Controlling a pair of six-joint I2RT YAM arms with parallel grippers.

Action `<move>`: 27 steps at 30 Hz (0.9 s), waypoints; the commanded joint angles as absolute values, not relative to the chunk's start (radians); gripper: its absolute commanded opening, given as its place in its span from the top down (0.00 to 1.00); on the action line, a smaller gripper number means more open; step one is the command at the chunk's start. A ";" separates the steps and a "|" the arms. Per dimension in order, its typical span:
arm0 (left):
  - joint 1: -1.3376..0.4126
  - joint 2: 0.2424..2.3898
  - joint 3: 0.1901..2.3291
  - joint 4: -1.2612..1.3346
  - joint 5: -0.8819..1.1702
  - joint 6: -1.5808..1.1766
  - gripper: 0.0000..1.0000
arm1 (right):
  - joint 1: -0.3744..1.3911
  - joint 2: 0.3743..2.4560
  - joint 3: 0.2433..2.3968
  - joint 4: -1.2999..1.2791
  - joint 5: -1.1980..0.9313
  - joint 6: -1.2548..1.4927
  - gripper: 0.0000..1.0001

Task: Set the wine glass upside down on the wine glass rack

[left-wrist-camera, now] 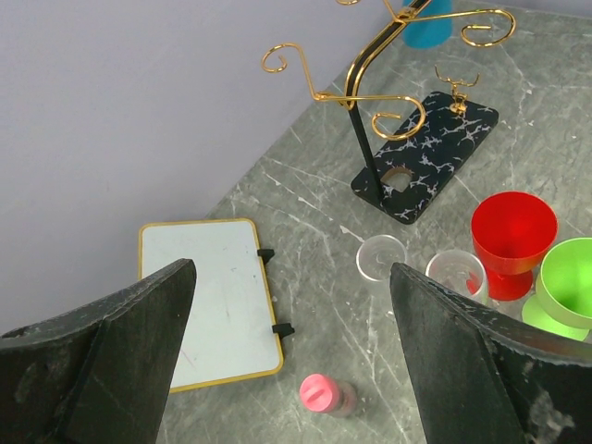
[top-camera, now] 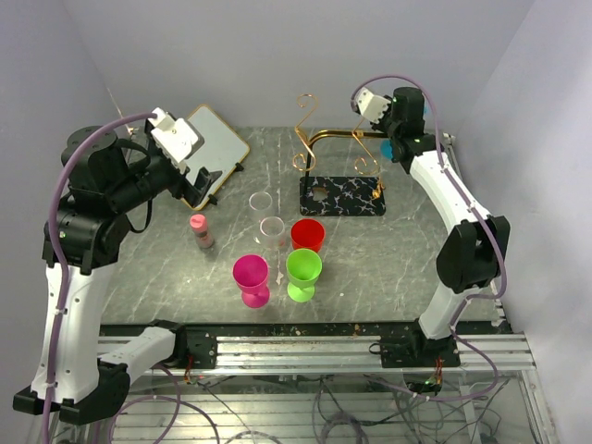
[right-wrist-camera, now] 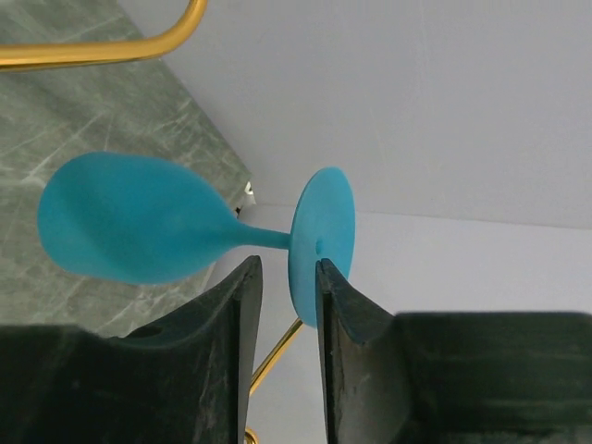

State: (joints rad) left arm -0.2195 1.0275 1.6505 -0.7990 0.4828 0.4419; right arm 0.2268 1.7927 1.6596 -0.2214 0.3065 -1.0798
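Note:
The blue wine glass [right-wrist-camera: 129, 231] is at the gold wire arms of the wine glass rack [top-camera: 342, 196], at the back right of the table. Its round foot [right-wrist-camera: 324, 231] stands between the fingers of my right gripper [right-wrist-camera: 289, 268], against the right finger, with a gap to the left one. The jaws are narrowly open. A gold arm [right-wrist-camera: 92, 51] passes above the bowl; whether the glass hangs from it I cannot tell. In the left wrist view the glass [left-wrist-camera: 427, 26] shows behind the rack [left-wrist-camera: 425, 153]. My left gripper [left-wrist-camera: 291, 268] is wide open and empty, high over the table's left side.
A red cup [top-camera: 307, 234], a green cup [top-camera: 303, 268] and a pink cup [top-camera: 251, 275] stand mid-table with two clear glasses [top-camera: 261, 201]. A pink-capped bottle [top-camera: 200, 229] stands to their left. A white gold-edged board [top-camera: 215, 148] lies at the back left.

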 commanded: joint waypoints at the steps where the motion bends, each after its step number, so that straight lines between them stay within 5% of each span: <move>1: -0.212 1.027 1.626 -0.788 0.473 0.449 0.04 | 0.240 1.746 1.708 -0.279 0.252 -1.008 0.68; 27: -0.416 1.121 1.241 -1.009 0.529 0.631 0.19 | 0.252 1.426 1.691 -0.538 0.176 -0.602 0.51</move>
State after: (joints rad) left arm -0.3672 1.1011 1.2671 -0.9829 0.5045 0.5930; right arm 0.2489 1.4864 1.6855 -0.4175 0.2337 -0.7494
